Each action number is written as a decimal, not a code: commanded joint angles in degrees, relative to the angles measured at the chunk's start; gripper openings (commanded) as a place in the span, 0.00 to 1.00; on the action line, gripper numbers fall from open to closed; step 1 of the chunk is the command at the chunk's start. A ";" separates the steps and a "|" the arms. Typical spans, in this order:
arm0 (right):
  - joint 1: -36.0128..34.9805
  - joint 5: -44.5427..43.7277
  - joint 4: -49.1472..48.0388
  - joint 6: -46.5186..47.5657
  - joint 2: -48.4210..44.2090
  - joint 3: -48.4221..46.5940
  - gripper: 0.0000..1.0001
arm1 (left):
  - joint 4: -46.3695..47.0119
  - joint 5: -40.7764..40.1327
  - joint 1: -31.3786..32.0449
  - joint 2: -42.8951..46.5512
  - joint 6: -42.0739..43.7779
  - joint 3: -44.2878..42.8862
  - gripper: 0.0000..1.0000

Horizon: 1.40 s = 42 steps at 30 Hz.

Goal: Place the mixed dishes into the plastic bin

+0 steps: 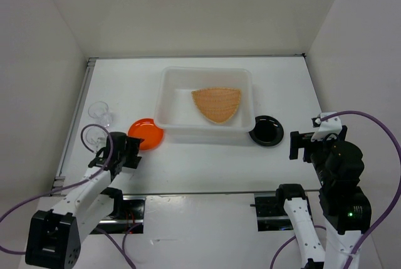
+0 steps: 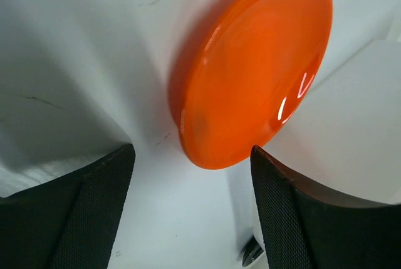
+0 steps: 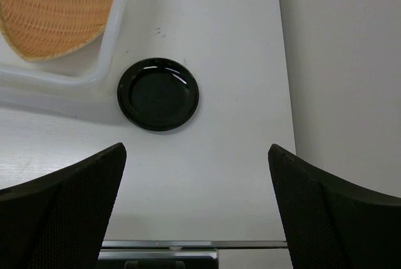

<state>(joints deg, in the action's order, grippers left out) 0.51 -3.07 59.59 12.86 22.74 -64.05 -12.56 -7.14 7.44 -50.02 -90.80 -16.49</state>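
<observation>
Left gripper (image 2: 191, 156) jaws stood spread and empty at the near rim of the orange dish (image 2: 250, 74), flat on the bench (image 1: 207, 168) just beside the plastic bin (image 1: 168, 103), so straddle that rim squarely before clamping; right gripper (image 3: 195, 150) jaws likewise spread, empty.

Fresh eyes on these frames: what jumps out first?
The orange dish, bright against the white table at the plastic bin's near left corner, with the left gripper open right at it. Next, the tan woven plate lying alone in the bin, and the black dish outside its near right corner.
</observation>
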 commanded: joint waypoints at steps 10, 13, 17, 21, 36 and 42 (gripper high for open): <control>0.10 0.61 -2.64 -0.21 1.08 0.24 0.98 | 1.31 -0.86 -1.47 10.91 -4.21 6.21 0.62; -0.43 0.61 -2.64 -0.21 1.08 0.24 0.98 | 2.71 -0.86 -1.47 5.49 -3.51 4.11 0.64; -0.43 0.61 -2.64 -0.21 1.08 0.24 0.98 | 2.71 -0.86 -1.99 -4.45 -0.09 -1.24 0.77; -0.43 0.61 -2.64 -0.21 1.08 0.24 0.98 | 1.66 -0.86 -1.99 -11.85 2.37 -6.61 0.85; -0.43 0.61 -2.64 -0.21 1.08 0.24 0.98 | 5.26 0.28 -2.61 -16.78 2.91 -7.24 0.25; -0.43 0.61 -2.64 -0.21 1.08 0.24 0.98 | 0.99 0.28 -2.61 -15.99 2.22 -8.55 0.00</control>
<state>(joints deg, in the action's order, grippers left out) 0.51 -2.57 59.59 12.88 22.94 -64.05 -7.77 -7.09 5.08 -66.28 -88.64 -23.42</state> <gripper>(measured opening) 0.983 0.017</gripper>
